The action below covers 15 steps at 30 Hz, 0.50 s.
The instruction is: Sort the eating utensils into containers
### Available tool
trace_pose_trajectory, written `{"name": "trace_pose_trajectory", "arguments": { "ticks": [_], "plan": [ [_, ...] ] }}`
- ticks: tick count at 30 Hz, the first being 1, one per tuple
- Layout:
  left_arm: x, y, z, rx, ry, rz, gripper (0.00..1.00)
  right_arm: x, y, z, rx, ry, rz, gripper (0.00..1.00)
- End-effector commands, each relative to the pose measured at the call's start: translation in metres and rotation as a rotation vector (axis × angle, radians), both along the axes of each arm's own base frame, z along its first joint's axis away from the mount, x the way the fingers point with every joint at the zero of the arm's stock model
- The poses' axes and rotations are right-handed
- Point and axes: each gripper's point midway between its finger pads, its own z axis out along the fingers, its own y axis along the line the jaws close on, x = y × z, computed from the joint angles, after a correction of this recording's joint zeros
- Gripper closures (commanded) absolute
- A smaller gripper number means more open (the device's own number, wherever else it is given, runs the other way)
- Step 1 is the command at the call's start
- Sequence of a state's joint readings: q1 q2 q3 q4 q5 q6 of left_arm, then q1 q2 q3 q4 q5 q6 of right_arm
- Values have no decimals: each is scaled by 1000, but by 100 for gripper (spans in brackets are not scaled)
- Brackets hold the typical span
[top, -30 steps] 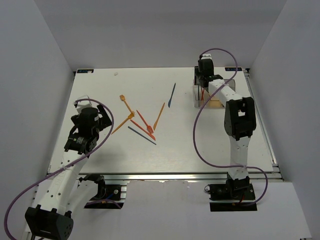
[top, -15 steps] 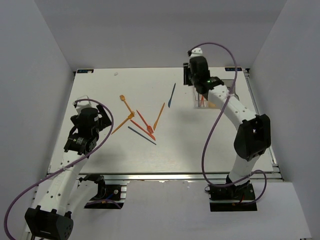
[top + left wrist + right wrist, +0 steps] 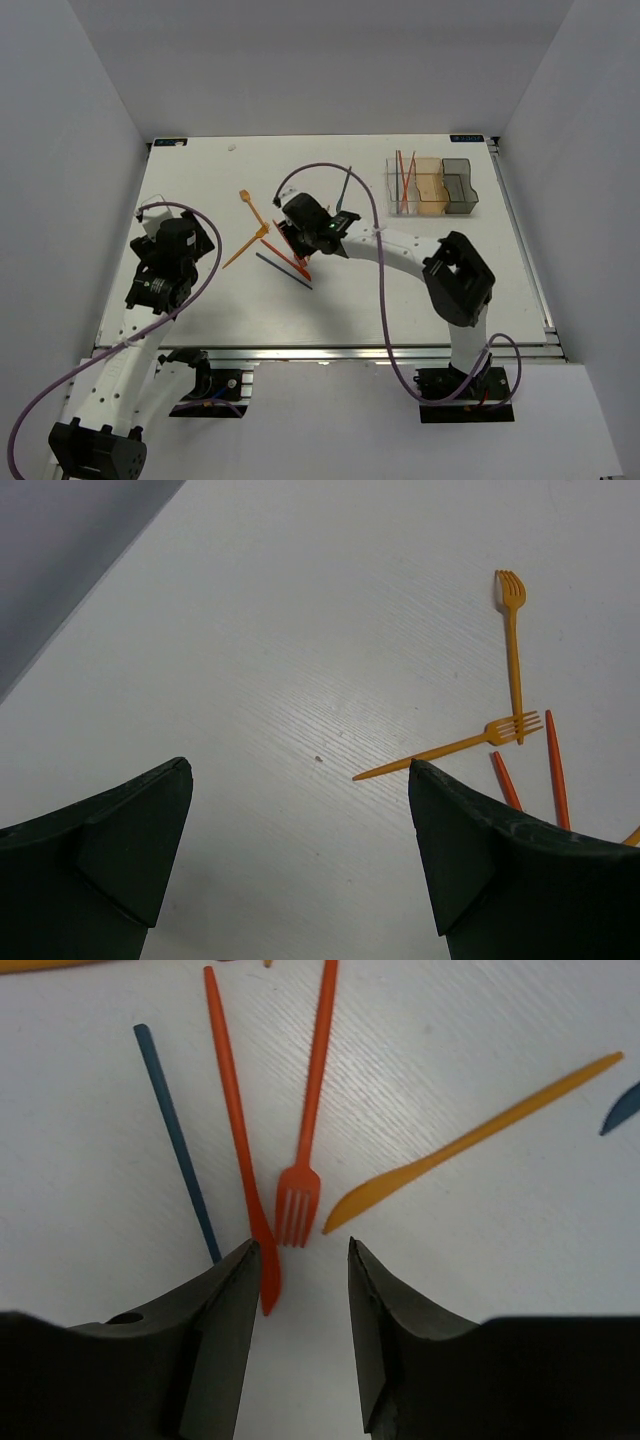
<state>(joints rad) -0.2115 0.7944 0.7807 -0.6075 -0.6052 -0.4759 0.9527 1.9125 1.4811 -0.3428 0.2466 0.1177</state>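
Right gripper (image 3: 300,1260) swings back to the pile — jaws spread and empty, lined up on the red fork (image 3: 298,1200).
A second ago we saw it at the containers (image 3: 432,200), far right; now red pieces stand in the clear bin (image 3: 393,190) and it hangs low over the tabletop (image 3: 400,280) among the loose utensils (image 3: 285,270) — one delivery done, we judge, another pick starting. Left gripper (image 3: 300,780) waits open.
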Motion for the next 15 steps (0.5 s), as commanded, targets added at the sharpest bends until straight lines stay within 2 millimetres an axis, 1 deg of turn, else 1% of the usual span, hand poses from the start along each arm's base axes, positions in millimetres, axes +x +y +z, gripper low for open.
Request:
{"name": "trace_pose_trajectory", "arguments": {
  "ticks": [1, 2, 3, 4, 5, 6, 7, 8, 9, 11, 13, 14, 15],
  "plan": [
    [-1, 4, 16, -2, -41, 28, 2, -13, 31, 4, 3, -11, 74, 55],
    [-1, 4, 15, 0, -39, 23, 2, -16, 36, -9, -20, 2, 87, 55],
    [0, 2, 15, -3, -39, 16, 2, -20, 46, -6, -16, 6, 108, 55],
    [0, 2, 15, -4, -39, 16, 2, -20, 50, -9, -19, 11, 118, 56],
    [0, 2, 15, -3, -38, 12, 2, -21, 54, -19, -32, 25, 127, 56],
    [0, 2, 15, -4, -39, 11, 2, -22, 62, -17, -13, 34, 149, 58],
    [0, 2, 16, -3, -39, 11, 2, -22, 66, -17, -10, 38, 155, 58],
    [-1, 2, 16, -4, -40, 10, 2, -22, 67, -26, -24, 50, 159, 59],
    [-1, 2, 16, -4, -42, 11, 2, -20, 73, -22, -10, 49, 169, 59],
    [0, 1, 16, -7, -44, 3, 2, -20, 77, -29, -19, 58, 178, 58],
    [1, -2, 16, -10, -41, -13, 2, -22, 83, -28, -8, 67, 194, 58],
    [1, -2, 15, -10, -39, -16, 2, -22, 85, -35, -17, 75, 199, 58],
    [2, -3, 15, -11, -38, -17, 2, -21, 86, -37, -23, 74, 204, 58]
  ]
}}
